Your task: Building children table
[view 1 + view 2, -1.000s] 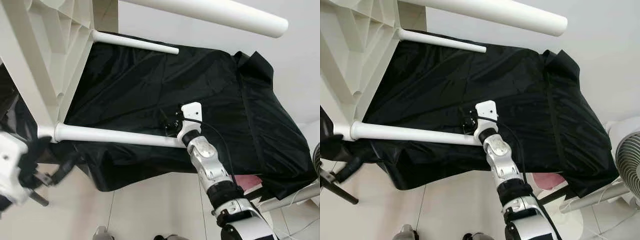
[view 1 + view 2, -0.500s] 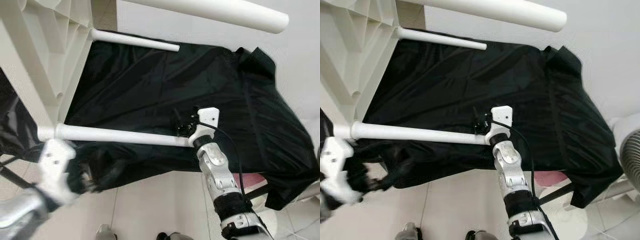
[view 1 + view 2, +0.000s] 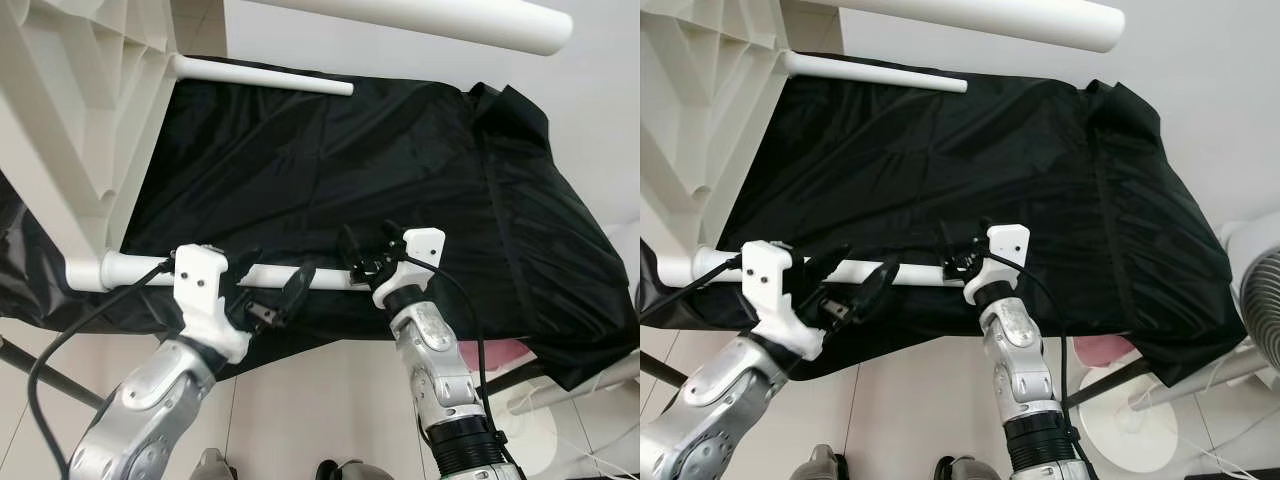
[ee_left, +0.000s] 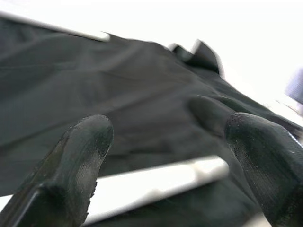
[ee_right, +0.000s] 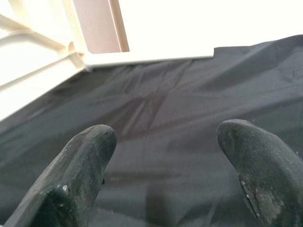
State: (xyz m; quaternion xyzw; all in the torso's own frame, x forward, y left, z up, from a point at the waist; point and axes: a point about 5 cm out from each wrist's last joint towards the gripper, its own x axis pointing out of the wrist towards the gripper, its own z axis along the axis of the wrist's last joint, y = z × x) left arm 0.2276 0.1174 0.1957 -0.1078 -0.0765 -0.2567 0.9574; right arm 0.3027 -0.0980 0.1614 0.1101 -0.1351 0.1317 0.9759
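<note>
A pale tiled floor (image 3: 330,390) and a plain white wall (image 3: 590,130) frame a surface draped in a black sheet (image 3: 330,180), which hangs over its edges in loose folds. Tipped on its side at the sheet's left end stands the white plastic children's table (image 3: 70,120), its ribbed underside facing the sheet. Three of its round white legs project out over the sheet: the upper leg (image 3: 420,15) runs high across the top of the scene, the far leg (image 3: 262,76) lies along the sheet's back edge, and the near leg (image 3: 140,270) runs along the sheet's front edge.

The left gripper (image 3: 278,287) sits at the near leg, about midway along it. Its two black fingers are spread apart with the leg between them, and in the left wrist view the white tube passes across the gap without being clamped. The right gripper (image 3: 362,247) is at the free end of the same leg, just above the sheet. Its fingers (image 5: 80,170) are also parted, and the right wrist view looks across the black sheet toward the table's underside with nothing between them.

Beyond the sheet's right end, near the floor, a pink object (image 3: 495,355) peeks out beneath the hanging cloth, and the grille of a white fan (image 3: 1262,300) stands beside it.
</note>
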